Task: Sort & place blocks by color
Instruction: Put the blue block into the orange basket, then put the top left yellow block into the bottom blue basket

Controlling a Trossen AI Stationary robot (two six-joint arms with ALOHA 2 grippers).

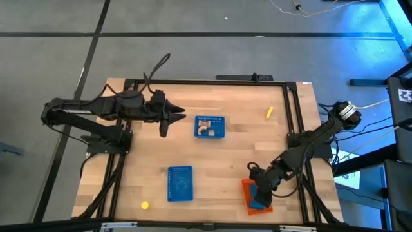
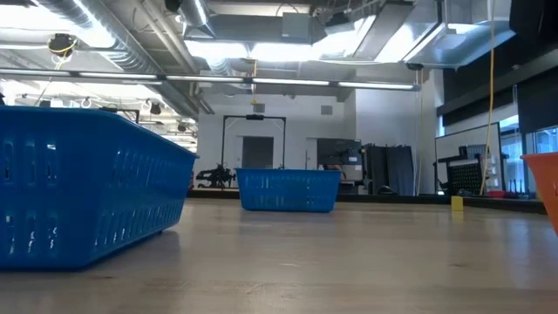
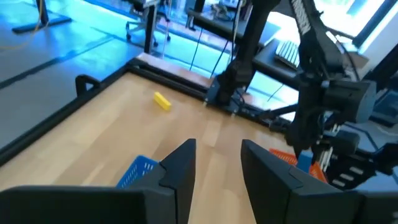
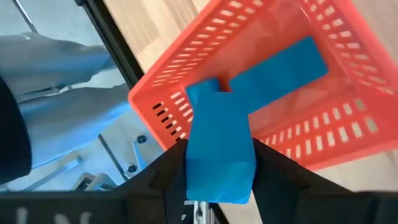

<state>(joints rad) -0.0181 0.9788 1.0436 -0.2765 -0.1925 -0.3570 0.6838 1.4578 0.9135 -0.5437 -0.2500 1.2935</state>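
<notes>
Right wrist view shows the right gripper [image 4: 219, 177] clamping a blue wooden cuboid block [image 4: 219, 146] over the orange mesh basket [image 4: 186, 81]; release comes next. Left gripper [image 3: 217, 165] waits, parted.

1. A large blue mesh basket [image 2: 87, 187] fills the near left side of the wooden counter [image 2: 349, 262].
2. A second blue basket [image 2: 288, 190] stands farther back on the counter, to the right of the large one and well apart from it.
3. A small yellow block [image 2: 457, 203] lies on its side, right of the second basket.
4. An orange basket's edge [image 2: 545, 187] shows right of the yellow block.
</notes>
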